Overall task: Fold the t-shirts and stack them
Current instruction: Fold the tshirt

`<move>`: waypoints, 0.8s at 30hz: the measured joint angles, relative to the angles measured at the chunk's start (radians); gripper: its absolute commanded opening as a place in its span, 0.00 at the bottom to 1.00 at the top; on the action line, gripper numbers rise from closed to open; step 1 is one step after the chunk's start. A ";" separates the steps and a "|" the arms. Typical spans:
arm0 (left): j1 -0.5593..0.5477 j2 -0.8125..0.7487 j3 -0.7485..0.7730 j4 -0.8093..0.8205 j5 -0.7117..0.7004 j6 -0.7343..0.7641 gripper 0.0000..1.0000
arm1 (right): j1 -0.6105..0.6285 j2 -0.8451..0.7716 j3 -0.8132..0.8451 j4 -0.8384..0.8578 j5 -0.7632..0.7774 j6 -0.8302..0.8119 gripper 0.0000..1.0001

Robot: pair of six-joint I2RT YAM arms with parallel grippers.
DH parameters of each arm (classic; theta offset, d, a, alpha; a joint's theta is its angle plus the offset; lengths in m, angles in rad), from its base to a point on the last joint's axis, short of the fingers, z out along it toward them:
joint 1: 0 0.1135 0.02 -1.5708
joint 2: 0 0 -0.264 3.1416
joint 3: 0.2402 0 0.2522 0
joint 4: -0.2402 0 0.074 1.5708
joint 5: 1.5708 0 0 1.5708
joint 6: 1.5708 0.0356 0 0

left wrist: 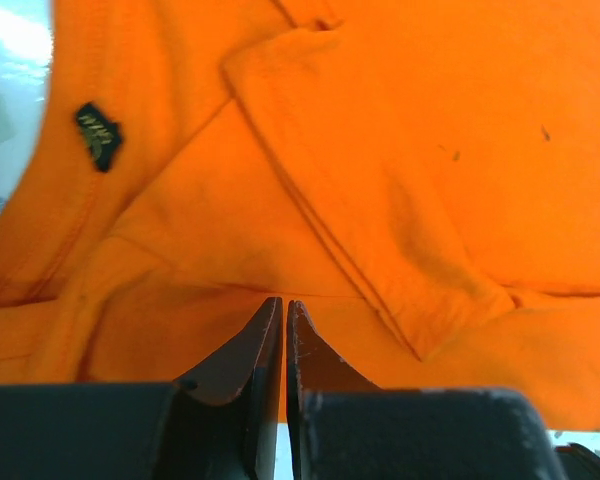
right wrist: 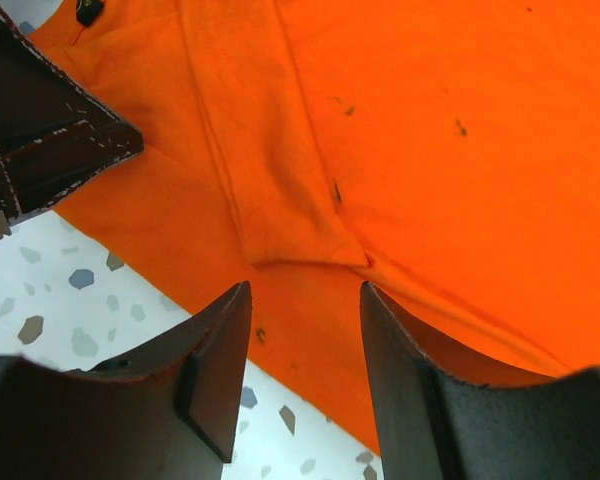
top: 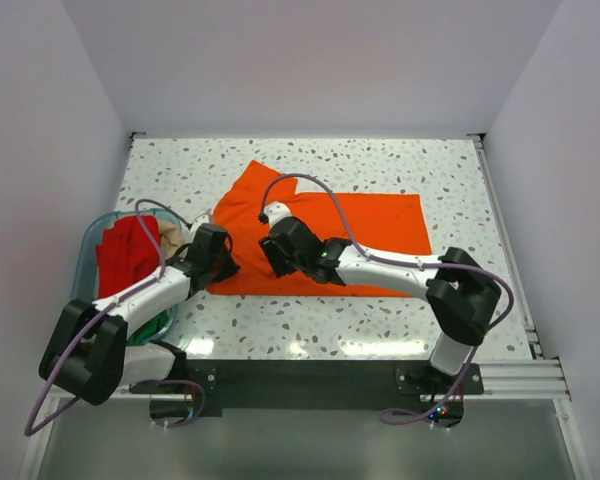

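The orange t-shirt (top: pixel 380 225) lies spread flat at the middle of the speckled table (top: pixel 460 170), with one sleeve (left wrist: pixel 380 230) folded in over the body and a small dark label (left wrist: pixel 98 135) by the collar. At the shirt's 8 o'clock edge, the left gripper (left wrist: pixel 283 302) has its jaws drawn almost together. Only a sliver shows between them, and they are closed on nothing, just above the cloth by the near hem. Just to its 3 o'clock, the right gripper (right wrist: pixel 305 285) is down over the same near edge with its jaws standing apart and cloth showing in the gap. At the table's 9 o'clock, a translucent teal tub (top: pixel 88 240) holds a red shirt (top: pixel 125 255), with green cloth (top: pixel 158 325) at its 5 o'clock and beige cloth (top: pixel 172 238) at its 2 o'clock.
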 measured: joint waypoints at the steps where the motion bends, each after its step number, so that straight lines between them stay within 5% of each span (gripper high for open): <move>1: 0.006 -0.008 -0.010 -0.002 -0.007 -0.007 0.10 | 0.007 0.023 0.014 0.008 0.000 -0.018 0.49; 24: 0.145 -0.060 -0.101 0.033 0.042 -0.012 0.11 | 0.065 0.304 0.193 0.001 0.003 -0.173 0.40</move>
